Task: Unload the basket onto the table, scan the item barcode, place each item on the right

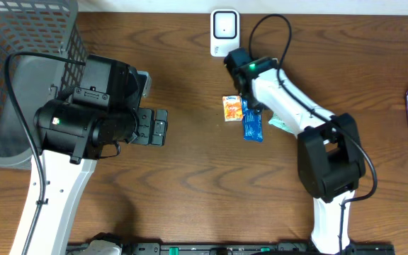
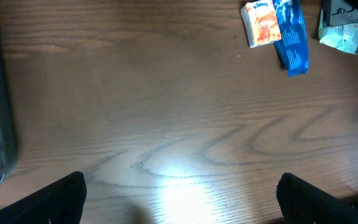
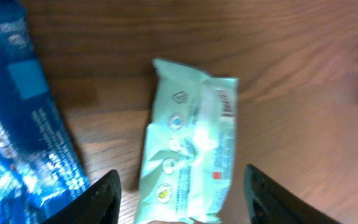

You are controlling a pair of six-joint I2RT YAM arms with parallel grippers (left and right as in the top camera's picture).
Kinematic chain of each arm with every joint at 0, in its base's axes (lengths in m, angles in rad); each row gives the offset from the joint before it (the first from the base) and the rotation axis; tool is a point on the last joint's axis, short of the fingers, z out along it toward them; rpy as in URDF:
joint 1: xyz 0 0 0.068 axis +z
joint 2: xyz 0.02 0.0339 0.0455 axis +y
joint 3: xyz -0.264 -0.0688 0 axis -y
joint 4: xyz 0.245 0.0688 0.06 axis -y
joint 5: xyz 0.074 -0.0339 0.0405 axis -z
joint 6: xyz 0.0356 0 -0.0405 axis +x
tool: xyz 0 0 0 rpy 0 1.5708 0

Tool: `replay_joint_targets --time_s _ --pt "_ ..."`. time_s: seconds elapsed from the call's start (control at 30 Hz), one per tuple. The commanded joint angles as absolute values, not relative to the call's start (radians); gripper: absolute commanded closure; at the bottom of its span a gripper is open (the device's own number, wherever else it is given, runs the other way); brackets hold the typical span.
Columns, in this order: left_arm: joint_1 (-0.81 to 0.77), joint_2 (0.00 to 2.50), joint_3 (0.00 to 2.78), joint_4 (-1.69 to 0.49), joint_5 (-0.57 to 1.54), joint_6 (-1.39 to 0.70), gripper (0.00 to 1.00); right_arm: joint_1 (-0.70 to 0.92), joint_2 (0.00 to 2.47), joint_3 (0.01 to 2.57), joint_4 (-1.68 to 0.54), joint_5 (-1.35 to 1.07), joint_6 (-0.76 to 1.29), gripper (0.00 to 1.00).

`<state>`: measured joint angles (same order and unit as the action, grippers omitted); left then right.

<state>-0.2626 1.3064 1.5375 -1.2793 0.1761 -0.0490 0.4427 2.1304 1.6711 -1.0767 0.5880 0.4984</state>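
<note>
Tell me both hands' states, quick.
Left hand: open, empty.
Right hand: open, fingers either side of the pale green packet, not gripping it.

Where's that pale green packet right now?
The pale green packet lies on the table between the right fingers, just right of the blue packet; overhead, the right arm mostly covers it.

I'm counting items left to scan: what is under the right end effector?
A pale green packet lies on the table under the right end effector, between its spread fingers, beside a blue packet. Overhead, the arm covers most of it; its underside cannot be seen.
</note>
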Motion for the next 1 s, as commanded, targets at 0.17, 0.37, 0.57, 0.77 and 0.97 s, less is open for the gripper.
replay_joint_targets --time_s 0.17,0.37,0.57,0.77,0.97 --pt "-0.257 1.309 1.547 -1.283 0.163 -0.050 0.02 0.390 2.113 1.668 -1.099 0.343 0.291 0.52" --pt "-0.257 1.309 1.547 -1.283 0.163 -0.050 0.02 0.382 2.113 1.608 -1.036 0.511 0.415 0.50" --pt "-0.257 1.309 1.547 -1.283 0.163 -0.050 0.02 0.373 2.113 1.526 -0.934 0.522 0.452 0.51" --pt "-0.257 1.309 1.547 -1.283 0.163 -0.050 0.02 0.373 2.114 1.437 -0.844 0.548 0.490 0.53" --pt "-0.257 1.309 1.547 -1.283 0.163 -0.050 0.02 0.373 2.112 1.413 -0.830 0.517 0.493 0.92"
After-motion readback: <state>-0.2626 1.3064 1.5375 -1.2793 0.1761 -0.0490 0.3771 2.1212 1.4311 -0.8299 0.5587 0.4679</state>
